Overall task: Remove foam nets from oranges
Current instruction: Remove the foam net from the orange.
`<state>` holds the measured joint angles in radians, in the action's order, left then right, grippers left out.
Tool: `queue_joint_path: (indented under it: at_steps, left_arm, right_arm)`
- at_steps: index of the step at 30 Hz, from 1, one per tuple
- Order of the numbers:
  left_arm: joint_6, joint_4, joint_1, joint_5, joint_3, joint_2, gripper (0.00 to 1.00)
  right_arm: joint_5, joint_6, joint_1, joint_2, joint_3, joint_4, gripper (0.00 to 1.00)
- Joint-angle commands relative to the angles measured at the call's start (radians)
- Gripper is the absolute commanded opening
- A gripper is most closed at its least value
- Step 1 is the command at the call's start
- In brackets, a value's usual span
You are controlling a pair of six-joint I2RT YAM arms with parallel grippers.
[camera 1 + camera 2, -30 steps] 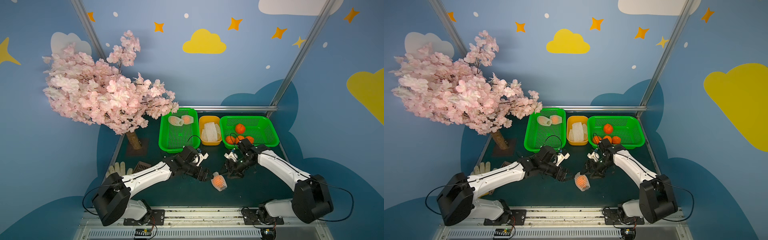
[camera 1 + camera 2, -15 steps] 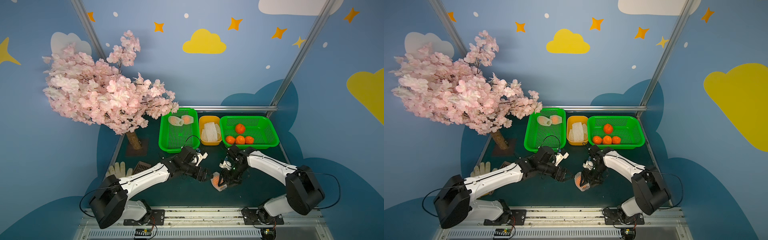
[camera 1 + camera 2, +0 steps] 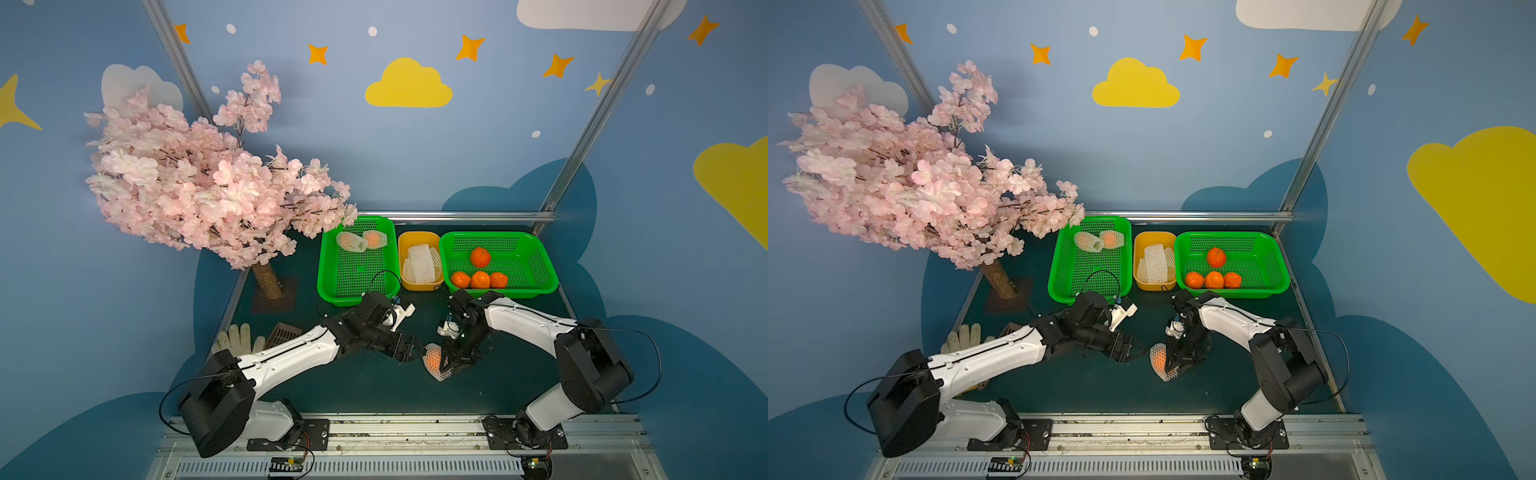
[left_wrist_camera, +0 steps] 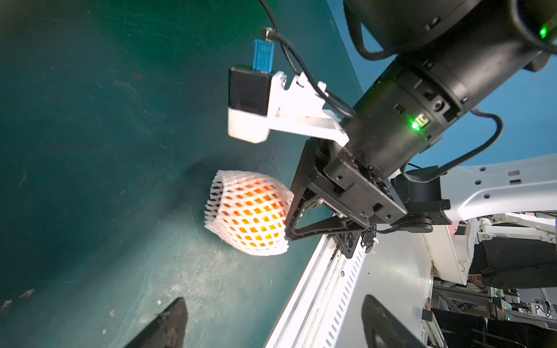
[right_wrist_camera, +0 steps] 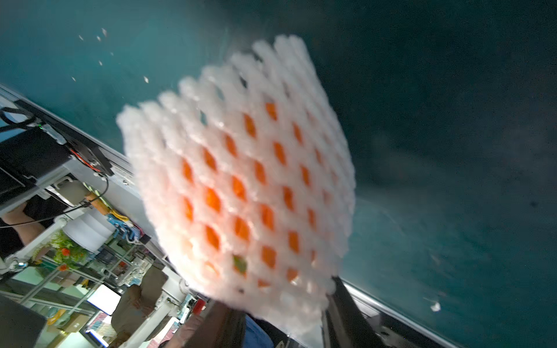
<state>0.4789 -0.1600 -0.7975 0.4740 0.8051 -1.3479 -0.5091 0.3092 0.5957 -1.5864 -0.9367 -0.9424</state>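
At near centre, right gripper (image 3: 448,368) clamps a white foam mesh net (image 4: 215,192) sleeving a round orange (image 5: 238,188) (left gripper (image 3: 417,352) gapes beside); four bare oranges (image 3: 480,279) binned, two netted ones (image 3: 352,242) wait far left.

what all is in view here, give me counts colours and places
netted orange: 1, white over orange, front centre, between grippers
netted oranges: 2, white, one plainly showing orange, rear of left basket
bare oranges: 4, orange, right basket
empty foam nets: several, white, in tub
baskets: 2, green, rear, flanking tub
tub: 1, yellow, between baskets
blossom tree: 1, pink, rear left
glove: 1, white, front left
slotted piece: 1, brown, beside glove
table: 1, dark green
left gripper: black, open, beside netted orange
right gripper: black, closed on netted orange's net end
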Motion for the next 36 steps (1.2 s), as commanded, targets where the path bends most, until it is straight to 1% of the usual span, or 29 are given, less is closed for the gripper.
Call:
queue_joint_path:
  at_steps: [1,4,6,11,14,18,20,23,26,32,36]
  left_arm:
    - [-0.008,0.026,0.004,0.020,-0.003,-0.004,0.89]
    - [-0.009,0.033,0.004,0.030,-0.001,-0.019,0.89]
    - [-0.014,0.036,0.000,0.032,0.001,-0.028,0.88]
    - [-0.056,0.028,-0.021,0.018,0.018,-0.054,0.87]
    - [-0.108,0.029,-0.044,-0.020,0.019,-0.058,0.87]
    - [-0.216,0.053,-0.088,-0.082,0.011,-0.049,0.87]
    - [-0.265,0.072,-0.110,-0.116,0.008,-0.048,0.88]
    - [-0.285,0.095,-0.115,-0.144,0.010,-0.075,0.88]
    - [-0.300,0.084,-0.115,-0.140,0.039,-0.126,0.87]
    - [-0.295,0.039,-0.115,-0.197,0.103,-0.243,0.80]
    - [-0.290,-0.007,-0.115,-0.214,0.176,-0.321,0.79]
  right_arm:
    - [0.005,-0.008,-0.002,-0.021,-0.041,0.020,0.18]
    - [-0.010,-0.014,-0.001,-0.014,-0.067,0.000,0.04]
    - [-0.023,-0.013,-0.004,-0.005,-0.088,-0.022,0.00]
    - [-0.101,-0.010,-0.031,-0.008,-0.156,-0.091,0.00]
    - [-0.148,-0.013,-0.049,-0.021,-0.191,-0.136,0.00]
    - [-0.210,-0.033,-0.070,-0.052,-0.237,-0.193,0.00]
    - [-0.249,-0.039,-0.077,-0.072,-0.240,-0.190,0.00]
    - [-0.286,-0.041,-0.086,-0.105,-0.231,-0.177,0.00]
    - [-0.322,-0.027,-0.103,-0.120,-0.215,-0.144,0.00]
    - [-0.356,-0.016,-0.132,-0.136,-0.201,-0.119,0.00]
    - [-0.371,0.004,-0.143,-0.138,-0.185,-0.098,0.00]
